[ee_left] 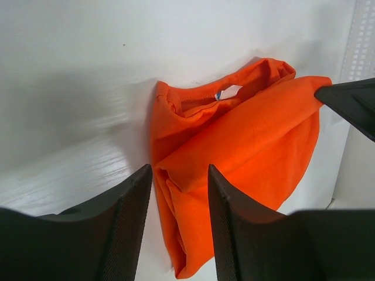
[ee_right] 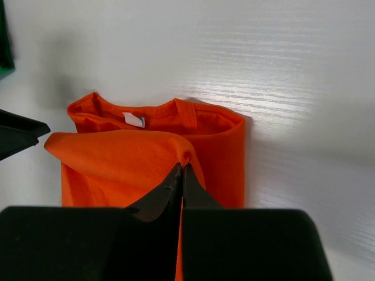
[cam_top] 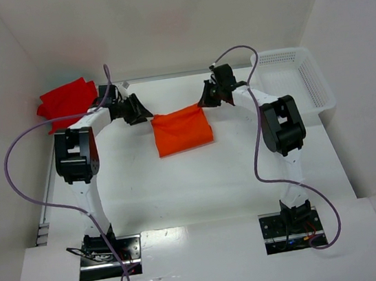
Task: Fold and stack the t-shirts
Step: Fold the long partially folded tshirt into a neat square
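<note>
An orange t-shirt (cam_top: 182,131), partly folded, lies on the white table at centre back. My right gripper (cam_top: 205,101) is shut on its far right corner and holds that corner lifted; in the right wrist view the jaws (ee_right: 183,168) pinch a fold of orange cloth (ee_right: 117,158). My left gripper (cam_top: 146,115) is at the shirt's far left corner. In the left wrist view it (ee_left: 179,172) is open, its fingers on either side of the shirt's bunched edge (ee_left: 258,134) without pinching it. A red t-shirt (cam_top: 66,101) lies folded at the back left.
A white plastic basket (cam_top: 297,77) stands at the back right. White walls close in the table at the back and both sides. Purple cables loop beside each arm. The right gripper's tip (ee_left: 351,102) shows in the left wrist view.
</note>
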Controlling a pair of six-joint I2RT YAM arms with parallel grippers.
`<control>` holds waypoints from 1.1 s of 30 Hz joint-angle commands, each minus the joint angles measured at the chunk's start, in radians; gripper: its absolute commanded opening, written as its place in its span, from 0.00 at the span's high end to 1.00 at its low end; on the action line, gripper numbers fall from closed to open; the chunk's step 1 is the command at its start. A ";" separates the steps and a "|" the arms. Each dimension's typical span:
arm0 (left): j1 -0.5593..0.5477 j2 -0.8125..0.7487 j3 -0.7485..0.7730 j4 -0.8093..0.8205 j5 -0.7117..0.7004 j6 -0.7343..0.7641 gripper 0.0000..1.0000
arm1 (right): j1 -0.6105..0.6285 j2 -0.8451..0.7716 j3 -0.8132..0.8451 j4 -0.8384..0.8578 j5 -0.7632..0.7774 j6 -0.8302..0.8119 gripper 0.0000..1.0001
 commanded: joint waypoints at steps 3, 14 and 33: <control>-0.018 0.012 0.017 0.029 0.016 0.010 0.51 | -0.007 -0.070 -0.010 0.031 0.009 0.004 1.00; -0.018 0.046 0.064 0.007 0.036 0.010 0.90 | -0.016 -0.053 -0.001 0.040 0.029 0.004 1.00; -0.018 0.113 0.265 -0.012 0.035 0.010 0.99 | -0.063 -0.180 -0.101 0.082 0.069 0.004 1.00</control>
